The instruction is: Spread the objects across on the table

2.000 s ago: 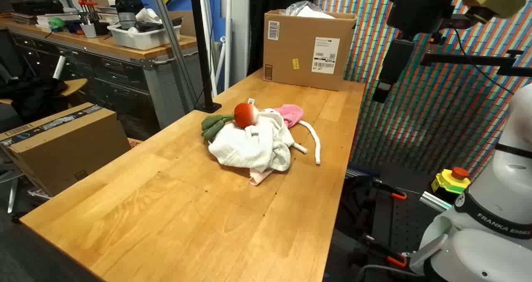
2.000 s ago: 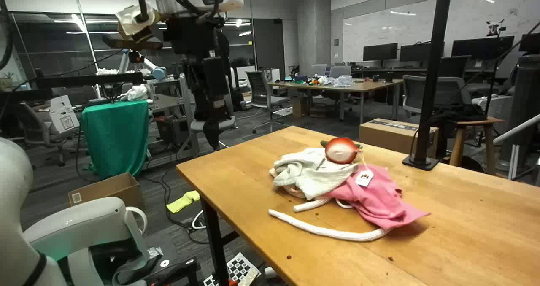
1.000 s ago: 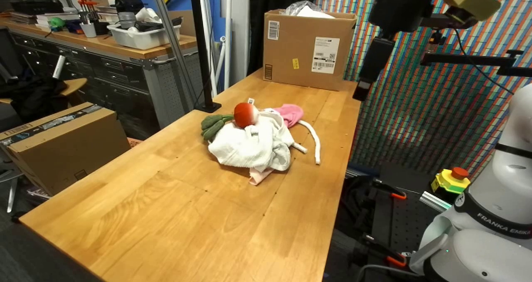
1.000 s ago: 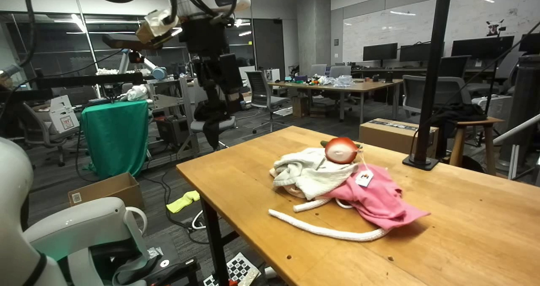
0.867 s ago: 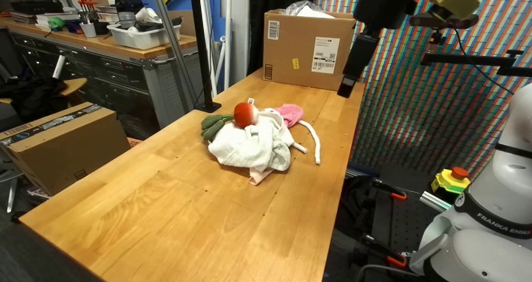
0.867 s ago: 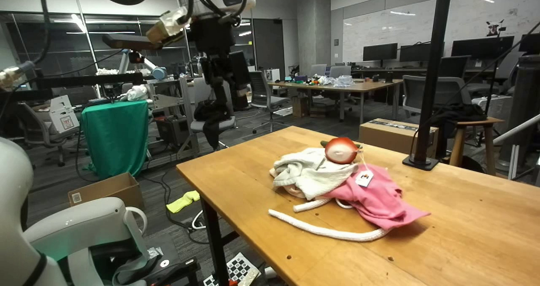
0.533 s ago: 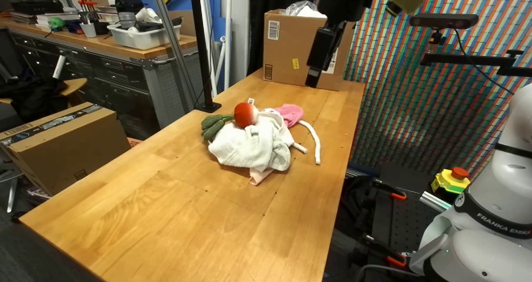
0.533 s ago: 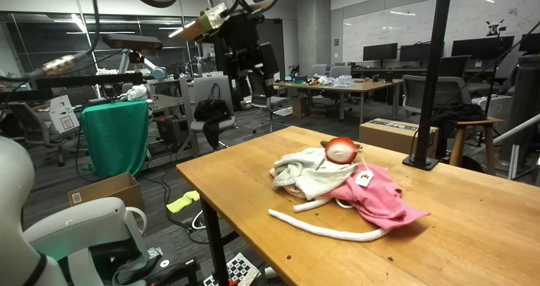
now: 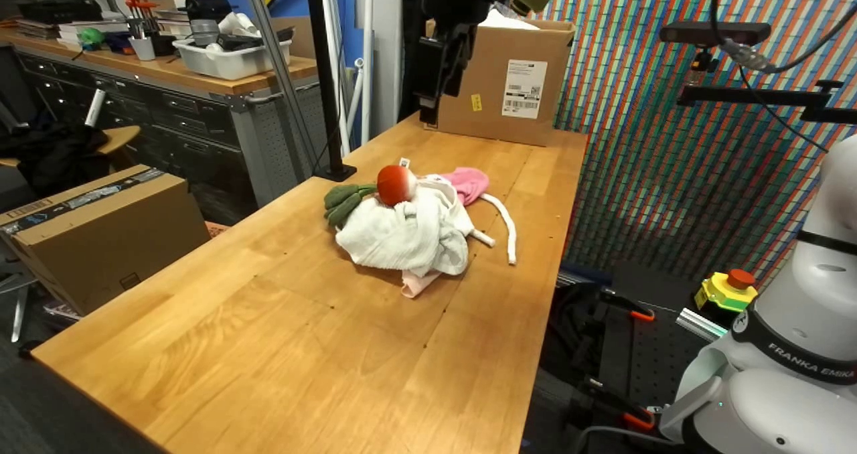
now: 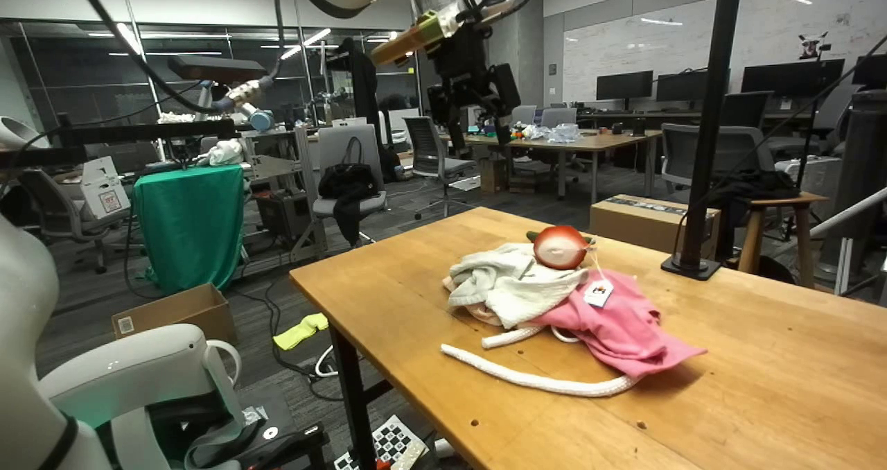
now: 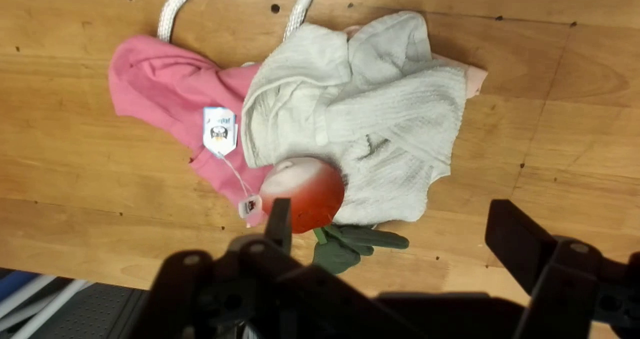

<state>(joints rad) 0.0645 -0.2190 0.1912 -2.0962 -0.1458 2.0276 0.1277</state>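
Observation:
A pile lies on the wooden table. A red-and-white radish-like toy with dark green leaves sits on top; it shows in both exterior views. Under it lie a crumpled white cloth and a pink cloth with tags. A white rope curves out from the pile. A pale pink cloth edge peeks out below. My gripper is open and empty, high above the table. In the wrist view one finger overlaps the toy's edge. The gripper also shows in an exterior view.
A large cardboard box stands at one end of the table. A black post is fixed at the table's edge near the pile; it also shows in an exterior view. A camera on a black arm stands beside the table.
My gripper has swung from beyond the table's edge to above the table, leftward in one picture and rightward in another, turning a little. The pile has not moved.

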